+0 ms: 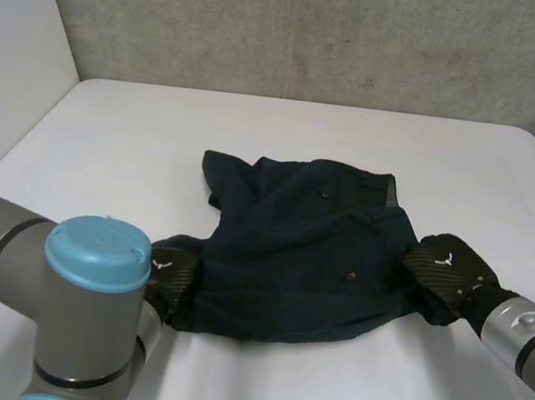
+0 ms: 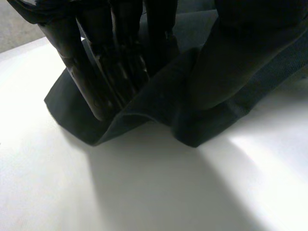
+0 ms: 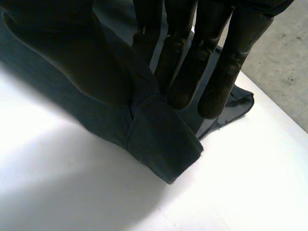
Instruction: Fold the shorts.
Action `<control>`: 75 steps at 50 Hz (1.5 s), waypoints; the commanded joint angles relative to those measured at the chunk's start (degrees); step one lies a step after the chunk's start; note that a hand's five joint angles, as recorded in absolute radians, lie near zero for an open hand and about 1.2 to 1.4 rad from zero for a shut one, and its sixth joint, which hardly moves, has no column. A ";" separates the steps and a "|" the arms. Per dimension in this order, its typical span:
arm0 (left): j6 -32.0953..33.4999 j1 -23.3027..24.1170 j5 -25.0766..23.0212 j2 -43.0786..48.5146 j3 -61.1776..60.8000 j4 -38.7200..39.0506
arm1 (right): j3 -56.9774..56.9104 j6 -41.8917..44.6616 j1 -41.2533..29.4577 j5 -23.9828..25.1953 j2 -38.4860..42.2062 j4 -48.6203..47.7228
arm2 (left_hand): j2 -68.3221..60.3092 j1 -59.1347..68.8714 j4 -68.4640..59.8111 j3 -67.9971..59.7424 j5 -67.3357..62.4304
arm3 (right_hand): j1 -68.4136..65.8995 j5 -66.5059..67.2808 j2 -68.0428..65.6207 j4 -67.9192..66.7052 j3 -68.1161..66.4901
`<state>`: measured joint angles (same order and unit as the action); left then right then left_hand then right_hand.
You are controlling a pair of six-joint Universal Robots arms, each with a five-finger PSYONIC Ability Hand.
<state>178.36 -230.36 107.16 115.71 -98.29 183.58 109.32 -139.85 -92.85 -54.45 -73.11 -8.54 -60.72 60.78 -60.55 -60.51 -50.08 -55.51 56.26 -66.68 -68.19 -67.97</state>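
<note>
Mid-table, the shorts (image 1: 300,253) lie rumpled, with the left robot hand (image 1: 172,281) pinching their near left corner and the right robot hand (image 1: 449,276) pinching their right edge. A weak pinch could drop cloth on lifting and skew the fold. Bare table (image 1: 137,145) surrounds them, its edges well apart.

you have bare table (image 1: 127,153) all round the shorts (image 1: 300,253), wide at the left and right sides; the left arm (image 1: 89,305) and right arm (image 1: 524,339) close off its near-left corner and right edge.
</note>
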 commanded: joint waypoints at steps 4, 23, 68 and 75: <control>4.18 0.18 0.07 4.70 3.99 0.29 | -3.67 -3.85 -4.71 -8.21 -2.39 1.07 | -19.28 19.22 -19.45 -19.49 -19.92 | -24.49 13.74 -13.32 -11.81 -12.03; 24.14 -2.28 -0.19 -36.25 17.33 0.02 | -27.92 -13.86 -8.14 -13.49 -24.97 10.92 | -19.28 19.22 -19.45 -19.49 -19.92 | -24.49 13.74 -13.32 -11.81 -12.03; 30.38 -13.27 -4.31 25.25 63.93 11.78 | -63.17 -14.76 -19.21 -31.69 28.79 -11.84 | 37.94 -38.01 37.77 37.73 37.30 | 45.51 -56.26 56.68 58.19 57.97; 30.64 -13.10 -5.64 25.62 60.77 19.00 | -64.50 -13.00 -19.39 -28.87 30.57 -6.23 | 50.72 -50.78 50.55 50.51 50.08 | 45.51 -56.26 56.68 58.19 57.97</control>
<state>208.58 -243.71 102.67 140.99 -34.88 196.86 45.21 -153.85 -112.15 -85.21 -43.79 -17.94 -18.35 12.61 -18.01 -18.74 -7.47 -17.86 15.33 -23.13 -25.15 -25.13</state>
